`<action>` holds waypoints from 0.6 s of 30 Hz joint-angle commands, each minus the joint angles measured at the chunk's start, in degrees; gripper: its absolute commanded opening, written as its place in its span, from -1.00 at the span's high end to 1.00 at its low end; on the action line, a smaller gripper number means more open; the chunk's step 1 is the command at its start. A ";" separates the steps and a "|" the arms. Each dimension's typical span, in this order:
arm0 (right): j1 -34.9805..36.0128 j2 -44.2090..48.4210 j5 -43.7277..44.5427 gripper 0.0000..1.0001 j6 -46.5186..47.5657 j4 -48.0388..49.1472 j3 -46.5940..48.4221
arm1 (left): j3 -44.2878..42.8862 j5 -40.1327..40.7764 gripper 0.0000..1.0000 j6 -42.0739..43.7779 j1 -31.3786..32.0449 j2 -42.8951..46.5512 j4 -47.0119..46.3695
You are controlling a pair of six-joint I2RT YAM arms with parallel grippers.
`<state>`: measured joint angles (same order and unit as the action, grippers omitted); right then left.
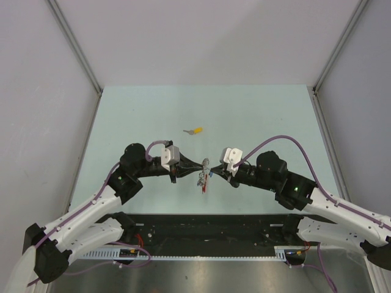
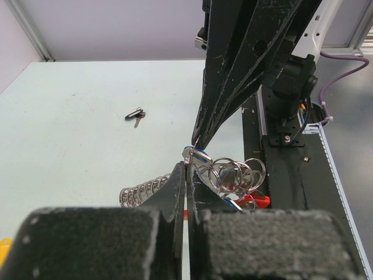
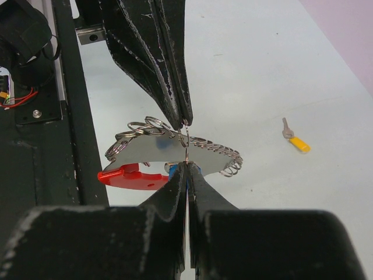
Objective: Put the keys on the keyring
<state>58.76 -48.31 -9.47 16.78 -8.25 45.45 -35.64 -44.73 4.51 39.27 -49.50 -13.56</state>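
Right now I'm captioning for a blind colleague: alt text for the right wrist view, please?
The right gripper, below, and left gripper, above, meet tip to tip, shut on a silver keyring with chain and red strap attached. A yellow-capped key lies apart on the pale table.

A pale green table (image 1: pixel 153 110) stood between grey walls (image 1: pixel 201 36), with a black base plate (image 1: pixel 208 229) along its near edge and a small dark object (image 2: pixel 135 115) lying on it.
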 commanded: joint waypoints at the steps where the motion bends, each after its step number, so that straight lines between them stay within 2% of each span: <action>1: 0.30 -0.29 -0.28 1.00 0.63 2.36 2.62 | -0.84 -0.97 1.00 0.94 0.20 0.54 -2.35; 18: 0.39 -0.90 -1.51 1.00 0.63 3.59 2.54 | -0.75 -2.55 1.00 0.32 0.28 -0.16 -3.14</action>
<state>58.81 -48.93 -9.82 16.78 -8.12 45.45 -35.64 -45.25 4.49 39.27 -49.50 -13.63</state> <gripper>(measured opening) 0.007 0.003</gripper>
